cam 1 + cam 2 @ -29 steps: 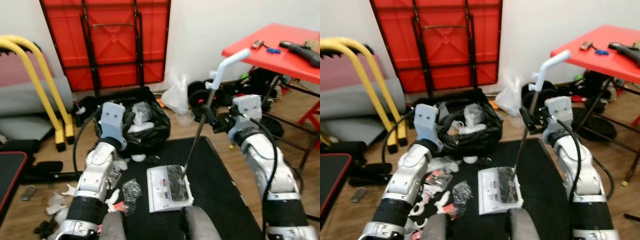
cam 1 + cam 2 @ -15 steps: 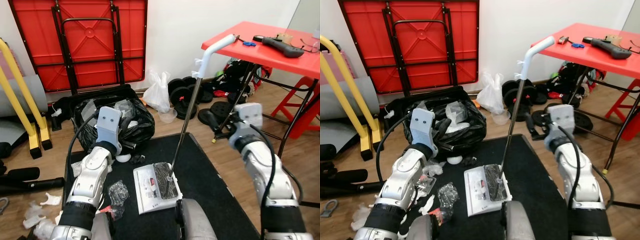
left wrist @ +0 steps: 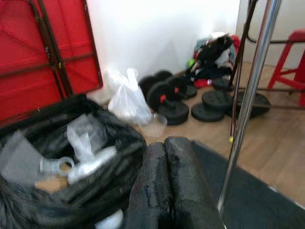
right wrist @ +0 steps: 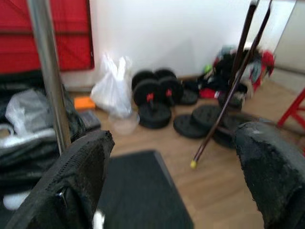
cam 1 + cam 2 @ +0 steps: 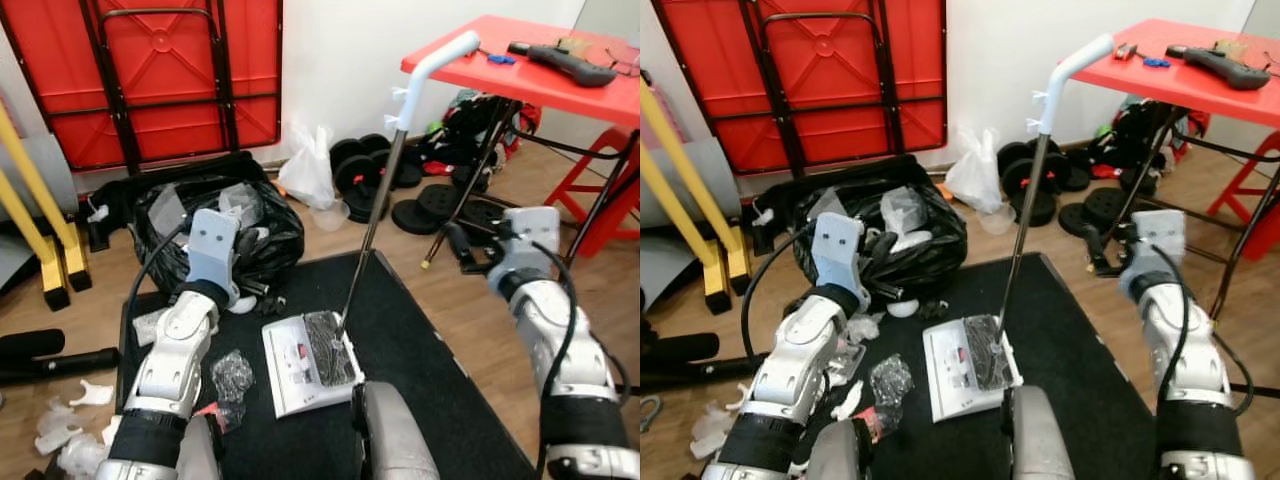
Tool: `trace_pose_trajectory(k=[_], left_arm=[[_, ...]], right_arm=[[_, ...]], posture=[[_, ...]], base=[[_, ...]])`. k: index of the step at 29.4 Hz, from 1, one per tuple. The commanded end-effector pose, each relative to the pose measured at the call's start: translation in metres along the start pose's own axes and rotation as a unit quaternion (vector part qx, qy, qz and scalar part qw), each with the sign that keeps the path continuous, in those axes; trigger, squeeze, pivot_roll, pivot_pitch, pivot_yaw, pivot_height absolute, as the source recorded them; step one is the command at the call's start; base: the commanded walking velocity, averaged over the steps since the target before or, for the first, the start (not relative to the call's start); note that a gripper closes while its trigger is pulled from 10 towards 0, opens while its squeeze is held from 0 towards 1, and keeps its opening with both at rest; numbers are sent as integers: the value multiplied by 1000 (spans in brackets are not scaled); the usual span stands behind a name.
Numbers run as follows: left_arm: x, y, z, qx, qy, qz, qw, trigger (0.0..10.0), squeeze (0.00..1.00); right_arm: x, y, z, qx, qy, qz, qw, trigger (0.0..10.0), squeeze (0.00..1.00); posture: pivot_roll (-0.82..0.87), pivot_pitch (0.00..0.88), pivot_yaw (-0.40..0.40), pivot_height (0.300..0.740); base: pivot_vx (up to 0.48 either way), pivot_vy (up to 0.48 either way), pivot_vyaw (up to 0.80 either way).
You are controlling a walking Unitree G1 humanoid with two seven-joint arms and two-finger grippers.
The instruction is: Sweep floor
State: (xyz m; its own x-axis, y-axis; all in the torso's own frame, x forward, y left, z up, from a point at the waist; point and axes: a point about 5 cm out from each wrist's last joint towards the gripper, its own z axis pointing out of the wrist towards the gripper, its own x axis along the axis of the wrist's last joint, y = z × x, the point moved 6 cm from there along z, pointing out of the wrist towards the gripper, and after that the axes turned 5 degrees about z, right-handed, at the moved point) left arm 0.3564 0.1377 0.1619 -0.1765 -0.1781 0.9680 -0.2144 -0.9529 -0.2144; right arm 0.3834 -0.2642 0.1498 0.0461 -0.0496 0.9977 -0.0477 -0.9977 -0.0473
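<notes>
A floor sweeper stands by itself on the black mat (image 5: 420,350). Its white head (image 5: 312,352) lies flat, its metal pole (image 5: 368,230) rises to a white handle (image 5: 440,55). My right gripper (image 5: 462,250) is open, to the right of the pole and apart from it; in the right wrist view its fingers (image 4: 81,167) are spread wide with the pole (image 4: 47,71) beside one of them. My left gripper (image 3: 164,143) is shut on nothing, held in front of the black rubbish bag (image 5: 235,215).
Scraps of litter (image 5: 60,430) and a crumpled black wrapper (image 5: 232,375) lie at the mat's left. A folded red table (image 5: 150,70) leans on the wall. Weights (image 5: 370,175) and a white bag (image 5: 308,175) sit behind; a red table (image 5: 530,75) stands to the right.
My right gripper is still open and apart from the sweeper's pole, and has moved further to the right. The pole stays upright. The camera has shifted; the left gripper stays shut.
</notes>
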Motion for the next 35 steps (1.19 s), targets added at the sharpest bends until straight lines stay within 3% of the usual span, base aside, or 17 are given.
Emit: trace_pose_trajectory(k=[1,7,8,10,15,26,27,29,30,31,32,33,34,35], left_arm=[[2,5,-5,-12,-2,-13,1000,10000,0],[5,8,-11,-19,-1,-17,1000,10000,0],[8,12,-18,-27,-1,-20,999,10000,0],[8,12,-18,-27,-1,-20,999,10000,0],[19,21,-35,-47,-7,-25,999,10000,0],[25,26,-50,-56,-17,-22,998,10000,0],[26,27,-52,-57,-19,-21,998,10000,0],[26,27,-52,-57,-19,-21,998,10000,0],[28,28,-54,-58,-22,-20,998,10000,0],[28,28,-54,-58,-22,-20,998,10000,0],[29,28,-57,-57,-25,-19,998,10000,0],[29,28,-57,-57,-25,-19,998,10000,0],[30,28,-59,-57,-28,-18,998,10000,0],[30,28,-59,-57,-28,-18,998,10000,0]], right_arm=[[1,1,4,4,-3,6,1000,10000,0],[3,-2,10,12,-5,10,1000,10000,0],[4,-10,15,29,-7,11,999,10000,0],[4,-10,15,29,-7,11,999,10000,0],[11,-35,29,83,-6,-17,996,10000,0],[28,-39,41,83,15,-16,996,10000,0],[30,-46,44,95,16,-23,995,10000,0],[30,-46,44,95,16,-23,995,10000,0],[33,-56,48,112,19,-32,993,10000,0],[33,-56,48,112,19,-32,993,10000,0],[38,-69,52,132,22,-41,990,10000,0],[38,-69,52,132,22,-41,990,10000,0],[45,-81,56,152,27,-47,987,10000,0],[45,-81,56,152,27,-47,987,10000,0]], posture=[[-160,170,-79,480],[-146,218,-80,475],[-128,258,-81,470],[-128,258,-81,470],[-98,318,-79,450],[-73,348,-87,420],[-68,357,-87,415],[-68,357,-87,415],[-62,365,-89,410],[-62,365,-89,410],[-60,374,-88,405],[-60,374,-88,405],[-58,378,-89,400],[-58,378,-89,400]], base=[[0,0,0],[0,0,0],[0,0,0],[0,0,0],[0,0,0],[0,0,0],[0,0,0],[0,0,0],[0,0,0],[0,0,0],[0,0,0],[0,0,0],[0,0,0],[0,0,0]])
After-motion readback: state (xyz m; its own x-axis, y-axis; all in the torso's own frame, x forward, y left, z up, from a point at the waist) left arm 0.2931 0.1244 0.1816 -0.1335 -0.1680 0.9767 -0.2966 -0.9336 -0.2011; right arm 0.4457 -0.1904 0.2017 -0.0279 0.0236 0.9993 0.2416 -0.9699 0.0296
